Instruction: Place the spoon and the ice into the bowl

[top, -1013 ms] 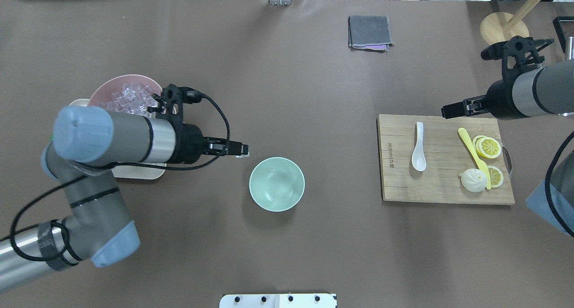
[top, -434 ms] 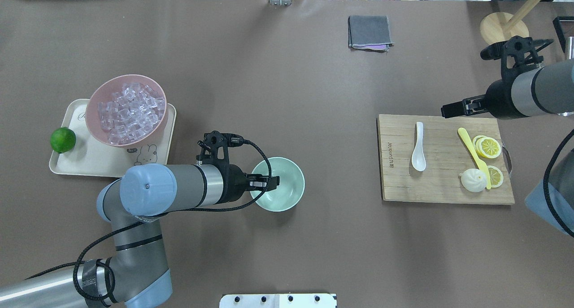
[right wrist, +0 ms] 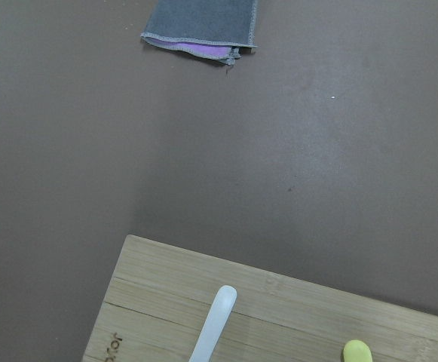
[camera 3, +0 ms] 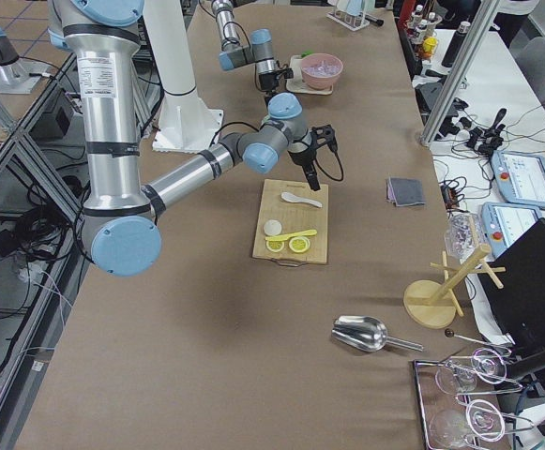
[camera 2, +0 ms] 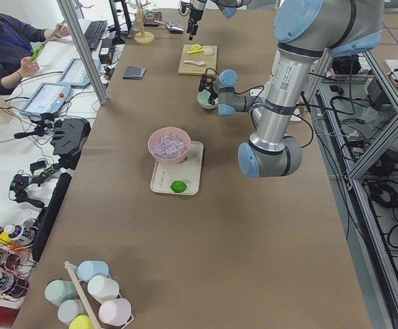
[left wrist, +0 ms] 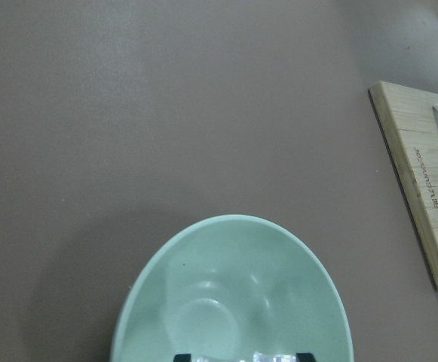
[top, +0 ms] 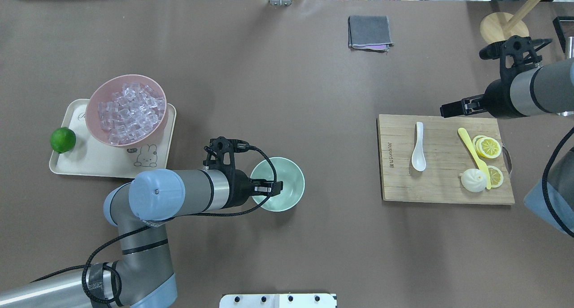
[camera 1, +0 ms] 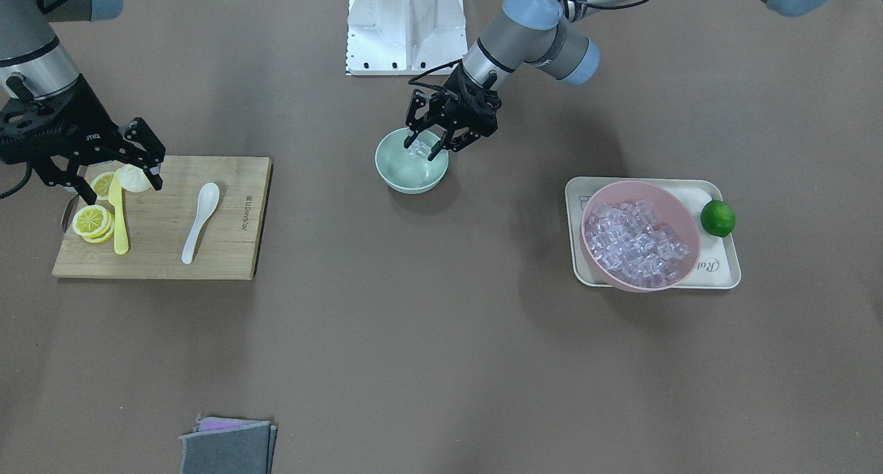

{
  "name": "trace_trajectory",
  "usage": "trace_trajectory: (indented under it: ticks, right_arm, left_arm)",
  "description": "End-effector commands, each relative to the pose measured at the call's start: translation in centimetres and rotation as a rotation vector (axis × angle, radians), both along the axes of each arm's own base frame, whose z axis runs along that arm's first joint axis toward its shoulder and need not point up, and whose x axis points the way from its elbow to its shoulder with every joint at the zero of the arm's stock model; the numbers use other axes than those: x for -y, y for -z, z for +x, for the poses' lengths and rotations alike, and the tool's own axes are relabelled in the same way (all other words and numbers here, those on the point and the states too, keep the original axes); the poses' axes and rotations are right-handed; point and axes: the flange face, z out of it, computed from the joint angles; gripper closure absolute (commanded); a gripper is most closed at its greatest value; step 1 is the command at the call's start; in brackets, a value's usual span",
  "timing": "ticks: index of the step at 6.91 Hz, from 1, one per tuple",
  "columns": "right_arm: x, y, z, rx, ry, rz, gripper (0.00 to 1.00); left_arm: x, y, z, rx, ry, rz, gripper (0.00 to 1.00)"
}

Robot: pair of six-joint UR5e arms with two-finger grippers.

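The mint-green bowl (top: 289, 182) stands mid-table. Just above its near-left part hangs my left gripper (top: 277, 188), shut on two clear ice cubes (camera 1: 419, 150); in the left wrist view the cubes sit between the two dark pads over the bowl (left wrist: 226, 294). More ice (top: 128, 111) fills the pink bowl. The white spoon (top: 418, 149) lies on the wooden board, scoop toward me, also showing in the right wrist view (right wrist: 212, 324). My right gripper (camera 1: 124, 190) hovers open above the board's far right end, apart from the spoon.
The cutting board (top: 444, 184) also carries a yellow knife (top: 473, 152), lemon slices (top: 488, 147) and a white bun (top: 473, 180). The pink bowl (top: 96, 99) sits on a cream tray (top: 94, 164) with a lime (top: 63, 140). A grey cloth (top: 369, 32) lies far back.
My left arm swung from beside the pink bowl to above the mint-green bowl, carrying the ice cubes. The right arm has barely shifted.
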Motion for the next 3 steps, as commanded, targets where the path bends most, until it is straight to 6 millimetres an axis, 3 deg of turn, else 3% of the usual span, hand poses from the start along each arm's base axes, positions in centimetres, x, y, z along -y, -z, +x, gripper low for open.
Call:
trace_trajectory:
  ticks: [1, 3]
  right_arm:
    - [0.2, -0.2, -0.3, -0.010, -0.007, 0.004, 0.00]
    - [0.2, -0.1, -0.5, -0.009, -0.004, 0.005, 0.00]
  left_arm:
    - [0.0, -0.1, 0.2, 0.004, -0.002, 0.005, 0.37]
    - [-0.1, 1.1, -0.3, -0.022, -0.001, 0.014, 0.13]
